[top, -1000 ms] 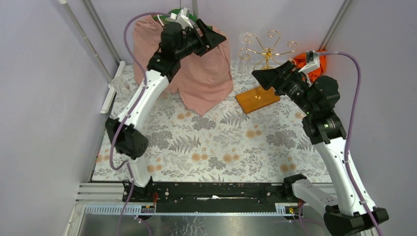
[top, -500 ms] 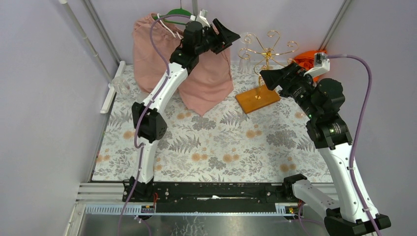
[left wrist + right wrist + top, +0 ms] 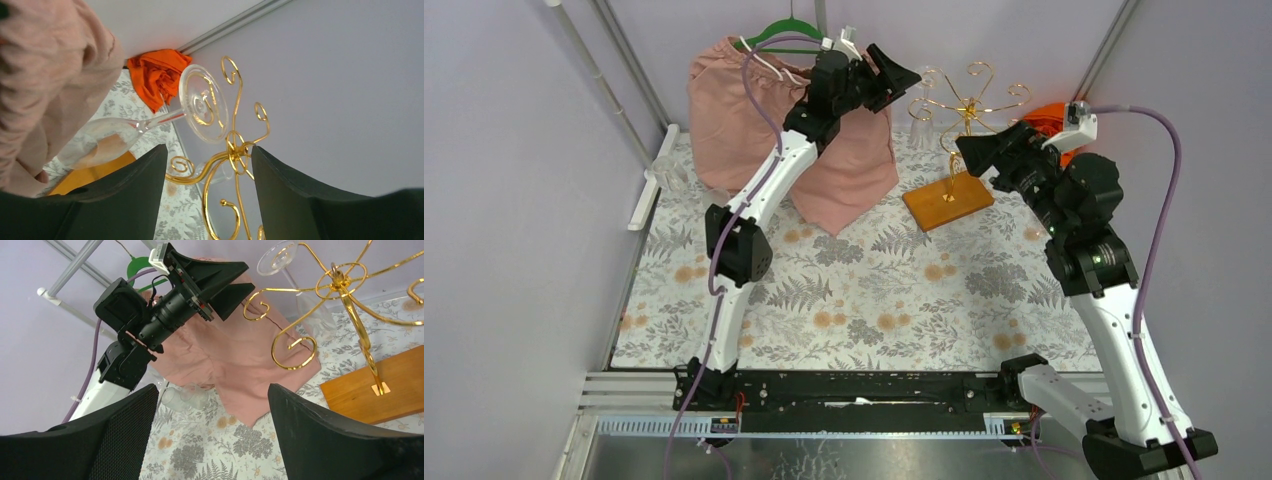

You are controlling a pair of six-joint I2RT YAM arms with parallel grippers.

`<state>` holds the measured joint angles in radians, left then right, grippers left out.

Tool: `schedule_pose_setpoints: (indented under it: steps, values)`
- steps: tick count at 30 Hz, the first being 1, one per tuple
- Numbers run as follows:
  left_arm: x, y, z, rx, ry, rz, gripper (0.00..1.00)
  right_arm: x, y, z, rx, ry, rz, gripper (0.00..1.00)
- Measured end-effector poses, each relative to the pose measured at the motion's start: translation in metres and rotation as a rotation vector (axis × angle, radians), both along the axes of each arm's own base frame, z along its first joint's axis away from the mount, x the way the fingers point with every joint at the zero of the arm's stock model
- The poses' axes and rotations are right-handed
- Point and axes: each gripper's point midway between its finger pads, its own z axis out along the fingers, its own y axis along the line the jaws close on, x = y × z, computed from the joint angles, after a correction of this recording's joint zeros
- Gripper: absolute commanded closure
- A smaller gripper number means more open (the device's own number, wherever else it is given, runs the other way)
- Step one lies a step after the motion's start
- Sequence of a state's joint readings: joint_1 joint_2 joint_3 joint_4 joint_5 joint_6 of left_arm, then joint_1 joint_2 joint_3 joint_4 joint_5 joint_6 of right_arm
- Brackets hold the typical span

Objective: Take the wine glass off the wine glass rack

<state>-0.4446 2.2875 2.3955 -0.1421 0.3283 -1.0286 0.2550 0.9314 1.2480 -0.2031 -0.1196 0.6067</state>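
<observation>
Gold wine glass rack [image 3: 969, 103] with wine glass [image 3: 125, 132], clear of left claw [image 3: 904, 78] and right claw [image 3: 972, 155], both apart.

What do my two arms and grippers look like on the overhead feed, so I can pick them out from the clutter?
Both match: the left arm and right arm have white links joined by chunky black joints. A purple cable runs along each to a small white wrist camera. The left gripper and right gripper have broad, black, wedge-shaped fingers.
</observation>
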Motion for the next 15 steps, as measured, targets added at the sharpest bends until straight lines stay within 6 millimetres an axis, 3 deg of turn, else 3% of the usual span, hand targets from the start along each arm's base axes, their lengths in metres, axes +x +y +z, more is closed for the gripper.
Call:
schedule_pose_setpoints:
  steps: [4, 8, 10, 15]
  values:
    - [-0.002, 0.005, -0.005, 0.048, -0.007, 0.045, 0.29, 0.026, 0.007, 0.006, -0.014, 0.019, 0.006, 0.16]
    - [-0.015, 0.03, -0.002, 0.143, -0.003, 0.145, 0.28, 0.07, 0.024, 0.008, -0.026, 0.047, 0.035, 0.21]
    - [-0.029, 0.05, 0.011, 0.187, -0.017, 0.202, 0.29, 0.107, 0.036, -0.008, -0.044, 0.101, 0.052, 0.25]
    - [-0.073, 0.09, 0.062, 0.223, -0.111, 0.294, 0.29, 0.149, 0.047, -0.036, -0.073, 0.179, 0.056, 0.27]
